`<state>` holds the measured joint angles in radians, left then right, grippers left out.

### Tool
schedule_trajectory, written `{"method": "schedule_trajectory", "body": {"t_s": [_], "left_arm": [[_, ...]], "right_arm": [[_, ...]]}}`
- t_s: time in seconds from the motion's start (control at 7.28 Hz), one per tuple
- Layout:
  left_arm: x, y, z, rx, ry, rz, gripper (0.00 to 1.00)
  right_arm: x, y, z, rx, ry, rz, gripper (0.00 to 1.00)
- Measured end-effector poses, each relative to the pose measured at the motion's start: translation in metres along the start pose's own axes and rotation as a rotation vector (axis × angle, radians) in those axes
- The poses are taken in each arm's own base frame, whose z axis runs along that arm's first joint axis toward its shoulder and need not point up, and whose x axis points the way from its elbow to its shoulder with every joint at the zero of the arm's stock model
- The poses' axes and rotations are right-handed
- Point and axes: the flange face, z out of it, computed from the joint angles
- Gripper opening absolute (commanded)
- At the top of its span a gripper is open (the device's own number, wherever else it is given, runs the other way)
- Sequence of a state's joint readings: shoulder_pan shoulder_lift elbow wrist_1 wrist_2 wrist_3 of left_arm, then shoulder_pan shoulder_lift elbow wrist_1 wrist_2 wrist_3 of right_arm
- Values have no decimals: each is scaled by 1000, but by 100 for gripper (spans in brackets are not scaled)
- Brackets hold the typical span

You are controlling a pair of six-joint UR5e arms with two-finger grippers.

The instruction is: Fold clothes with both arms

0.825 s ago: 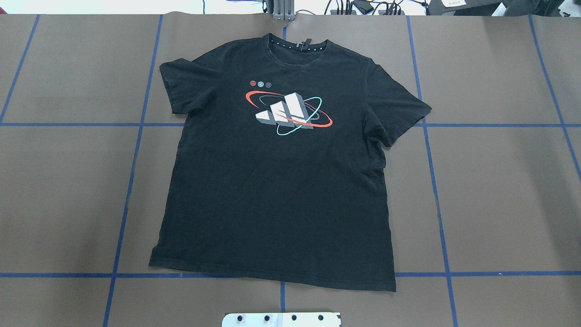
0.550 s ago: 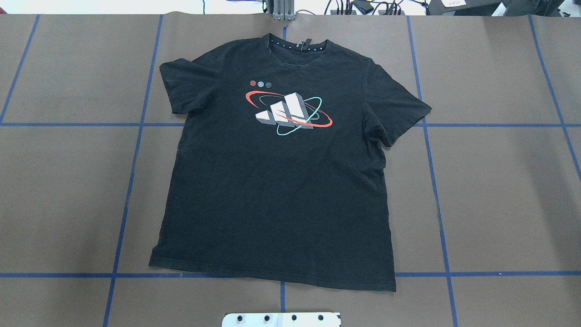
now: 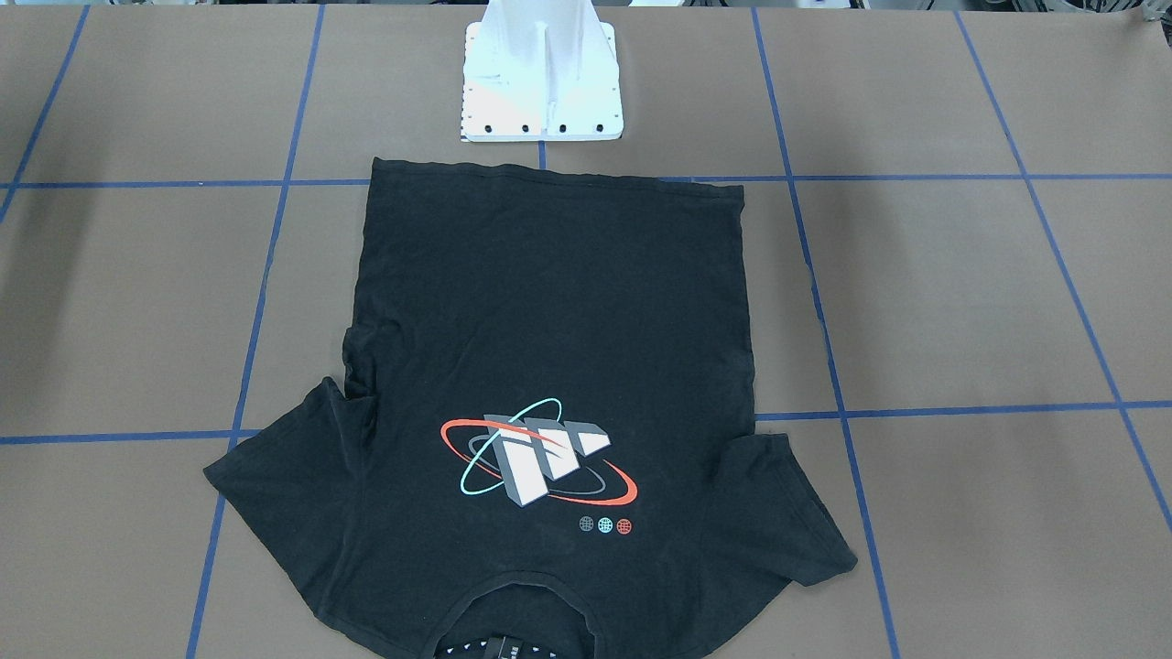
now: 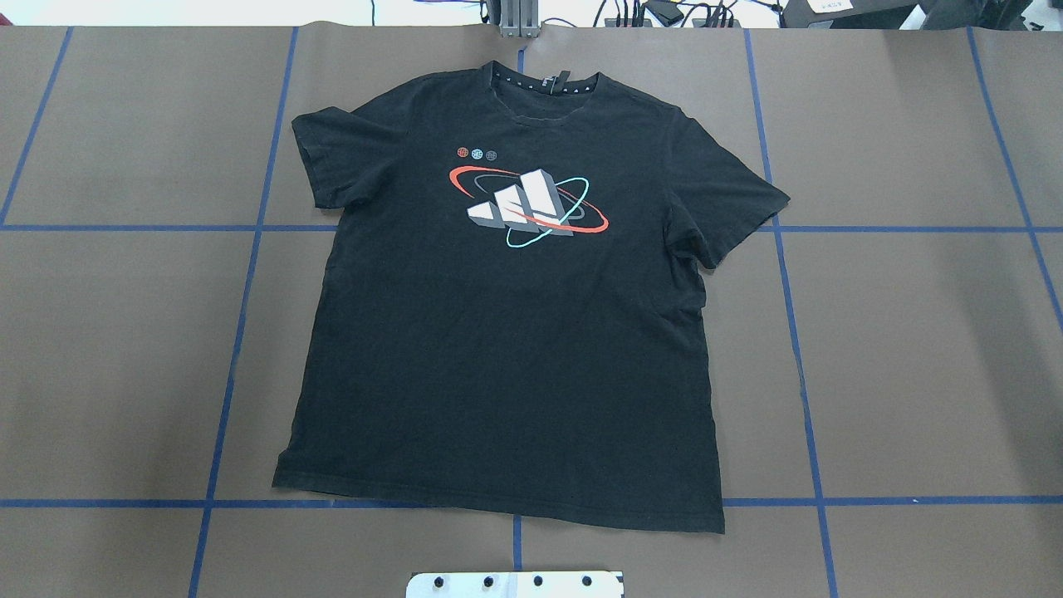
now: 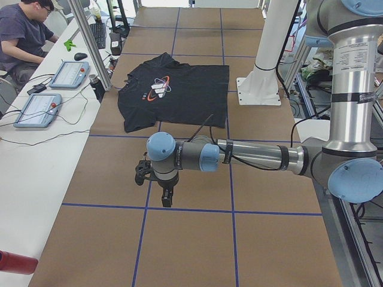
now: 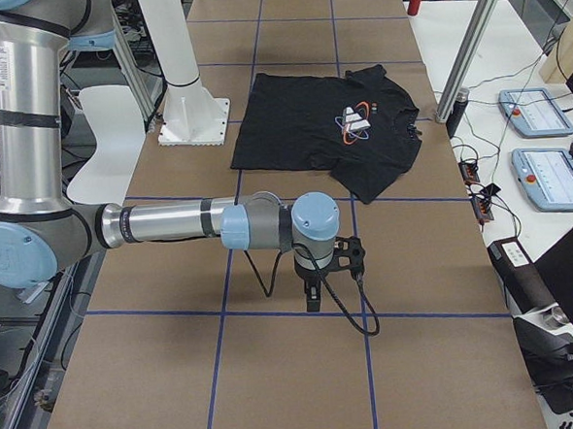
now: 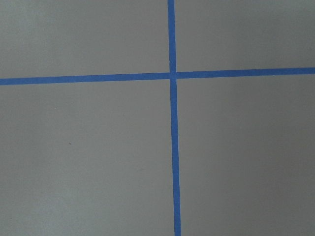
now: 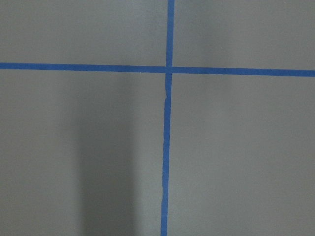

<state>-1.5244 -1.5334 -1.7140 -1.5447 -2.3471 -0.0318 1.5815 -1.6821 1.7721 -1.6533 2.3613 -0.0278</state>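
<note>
1. Black cotton, the T-shirt [image 4: 507, 332] lies flat and front-up in the middle of the counter [image 4: 913, 349], with both short sleeves spread out.
2. Its collar [image 4: 544, 83] points away from the robot. Its hem lies near the white mount plate [image 3: 542, 91] without touching it.
3. The chest print [image 4: 529, 208] shows white-grey blocks ringed by red and teal ovals, with three small dots [image 4: 477, 154] just beside it on the collar side.
4. A few creases gather under the sleeve on the robot's right.
5. The left arm [image 5: 257, 156] reaches over bare brown counter, well apart from the T-shirt. The left gripper [image 5: 166, 200] points down above the blue tape lines [image 7: 171, 147].
6. The right arm [image 6: 161, 224] is stretched out the same way at the other end, and the right gripper [image 6: 312, 298] hangs over a tape crossing.
7. I cannot tell whether either gripper is released or clenched, as the wrist views show only tape and counter. Neither touches the T-shirt.
</note>
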Motion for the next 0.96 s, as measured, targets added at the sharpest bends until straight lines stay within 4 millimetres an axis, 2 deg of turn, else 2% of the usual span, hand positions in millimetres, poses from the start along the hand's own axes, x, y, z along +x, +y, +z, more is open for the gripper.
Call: {"method": "schedule_trajectory", "body": {"t_s": [0.27, 0.55, 0.82, 0.96], "left_arm": [[27, -37, -25, 56, 5, 54, 100], [46, -62, -39, 89, 10, 97, 100], [64, -76, -41, 120, 16, 143, 100], [79, -83, -42, 134, 22, 152, 100]], "right_arm": [[-11, -7, -8, 21, -16, -20, 100], [-24, -20, -15, 37, -20, -50, 100], [-54, -51, -24, 57, -24, -112, 100], [-68, -64, -21, 52, -36, -137, 100]]}}
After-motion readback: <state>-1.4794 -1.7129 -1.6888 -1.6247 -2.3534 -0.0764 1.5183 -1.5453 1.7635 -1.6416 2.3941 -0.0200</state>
